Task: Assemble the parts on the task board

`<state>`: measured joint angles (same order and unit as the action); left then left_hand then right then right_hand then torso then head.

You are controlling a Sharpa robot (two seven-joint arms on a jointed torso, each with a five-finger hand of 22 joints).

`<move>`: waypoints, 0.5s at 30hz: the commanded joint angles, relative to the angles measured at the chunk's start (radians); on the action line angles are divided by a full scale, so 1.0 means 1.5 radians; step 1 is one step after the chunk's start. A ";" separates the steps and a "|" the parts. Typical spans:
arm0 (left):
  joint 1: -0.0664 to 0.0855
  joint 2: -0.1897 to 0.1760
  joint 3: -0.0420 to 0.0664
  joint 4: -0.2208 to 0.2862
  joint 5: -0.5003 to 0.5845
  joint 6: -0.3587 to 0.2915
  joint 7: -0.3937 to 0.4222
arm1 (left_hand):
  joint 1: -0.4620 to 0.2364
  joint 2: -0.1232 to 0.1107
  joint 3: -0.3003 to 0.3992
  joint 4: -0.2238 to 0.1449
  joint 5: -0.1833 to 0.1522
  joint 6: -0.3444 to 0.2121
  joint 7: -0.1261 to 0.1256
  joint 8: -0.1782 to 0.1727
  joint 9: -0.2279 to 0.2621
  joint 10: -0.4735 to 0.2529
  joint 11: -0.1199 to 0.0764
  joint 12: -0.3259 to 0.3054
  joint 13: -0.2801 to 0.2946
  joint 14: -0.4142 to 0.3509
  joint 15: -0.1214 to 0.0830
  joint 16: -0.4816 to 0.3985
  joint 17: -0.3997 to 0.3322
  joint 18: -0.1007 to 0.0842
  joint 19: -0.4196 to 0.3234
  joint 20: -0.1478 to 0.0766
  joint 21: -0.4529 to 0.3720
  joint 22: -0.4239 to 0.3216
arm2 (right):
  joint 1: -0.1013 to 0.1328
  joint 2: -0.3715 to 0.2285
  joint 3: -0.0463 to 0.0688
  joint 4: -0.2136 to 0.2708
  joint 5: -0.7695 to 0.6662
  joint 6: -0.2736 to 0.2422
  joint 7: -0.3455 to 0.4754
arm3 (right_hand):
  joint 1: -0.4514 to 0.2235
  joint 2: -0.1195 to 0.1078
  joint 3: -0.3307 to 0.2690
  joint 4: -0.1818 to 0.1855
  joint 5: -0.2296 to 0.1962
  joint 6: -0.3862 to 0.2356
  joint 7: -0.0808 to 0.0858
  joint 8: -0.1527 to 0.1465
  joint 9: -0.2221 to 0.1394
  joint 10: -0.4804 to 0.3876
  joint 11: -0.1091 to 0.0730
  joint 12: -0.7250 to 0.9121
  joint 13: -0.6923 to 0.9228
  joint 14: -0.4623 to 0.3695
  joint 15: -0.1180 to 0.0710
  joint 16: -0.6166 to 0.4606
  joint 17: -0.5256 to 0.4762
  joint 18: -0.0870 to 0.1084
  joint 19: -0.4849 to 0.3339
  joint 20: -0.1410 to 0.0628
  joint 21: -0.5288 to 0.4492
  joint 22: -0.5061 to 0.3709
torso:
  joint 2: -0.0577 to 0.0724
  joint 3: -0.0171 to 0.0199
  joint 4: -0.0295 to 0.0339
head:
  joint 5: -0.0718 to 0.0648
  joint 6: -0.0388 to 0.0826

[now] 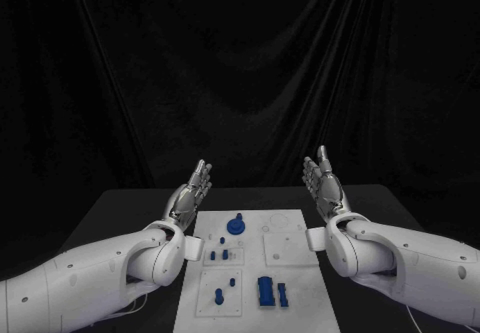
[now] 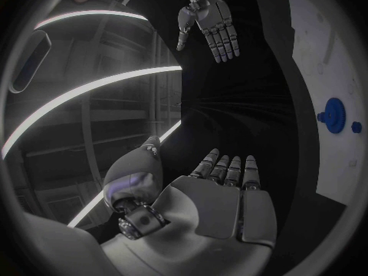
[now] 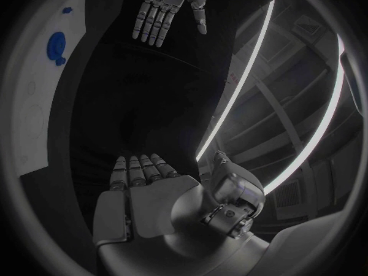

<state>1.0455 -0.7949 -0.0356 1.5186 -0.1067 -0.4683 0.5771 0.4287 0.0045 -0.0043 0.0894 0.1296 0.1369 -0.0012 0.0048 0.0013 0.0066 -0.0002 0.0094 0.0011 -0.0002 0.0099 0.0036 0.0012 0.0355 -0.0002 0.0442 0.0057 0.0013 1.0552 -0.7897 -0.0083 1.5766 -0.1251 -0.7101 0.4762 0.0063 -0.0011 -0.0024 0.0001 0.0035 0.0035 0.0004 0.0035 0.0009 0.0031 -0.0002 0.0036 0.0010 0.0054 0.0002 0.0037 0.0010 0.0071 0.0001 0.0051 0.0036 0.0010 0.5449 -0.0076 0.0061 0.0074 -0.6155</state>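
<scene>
- Board (image 1: pixel 300 291) flat on bench (image 1: pixel 125 208), midway between both arms.
- Left hand (image 1: pixel 190 192) raised beside board's far left corner, fingers straight and apart, holding nothing.
- Right hand (image 1: pixel 325 182) raised at far right corner, likewise spread and bare.
- Round part (image 1: pixel 236 225) at far end; block (image 1: pixel 266 291) and pegs (image 1: pixel 220 255) nearer.
- Probably light, rigid, smooth plastic; likely slippery. Best pinched across sides, block by its long faces.
</scene>
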 commanded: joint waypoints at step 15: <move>0.003 0.010 0.024 0.034 0.071 -0.201 -0.038 | -0.177 -0.003 0.003 -0.060 -0.086 -0.091 0.001 -0.003 -0.001 -0.004 0.000 -0.006 -0.001 0.000 -0.007 -0.002 -0.001 -0.024 0.000 -0.029 -0.004 -0.001 | -0.003 0.006 0.006 -0.004 0.083 -0.040 0.029 | -0.004 0.001 0.002 0.000 -0.002 -0.002 0.000 -0.002 -0.001 -0.002 0.000 -0.002 -0.001 -0.004 0.000 -0.002 -0.001 -0.005 0.000 -0.003 -0.002 -0.001 | 0.000 0.0050 -0.0041 | -0.005 0.010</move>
<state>1.0468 -0.7818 -0.0013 1.5668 -0.0202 -0.7283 0.5209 0.2221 0.0004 -0.0009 0.0107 0.0250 0.0325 0.0001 0.0048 0.0013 0.0067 -0.0001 0.0058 0.0013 -0.0031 0.0071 0.0036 0.0017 0.0130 -0.0005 0.0118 0.0058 0.0015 1.0519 -0.7797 -0.0012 1.5698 -0.0123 -0.7517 0.5057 0.0064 -0.0011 -0.0025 0.0001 0.0036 0.0035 0.0004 0.0036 0.0013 0.0031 -0.0002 0.0038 0.0012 0.0054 0.0002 0.0037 0.0012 0.0072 0.0001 0.0051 0.0036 0.0012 0.5442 -0.0003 0.0002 -0.0001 -0.5999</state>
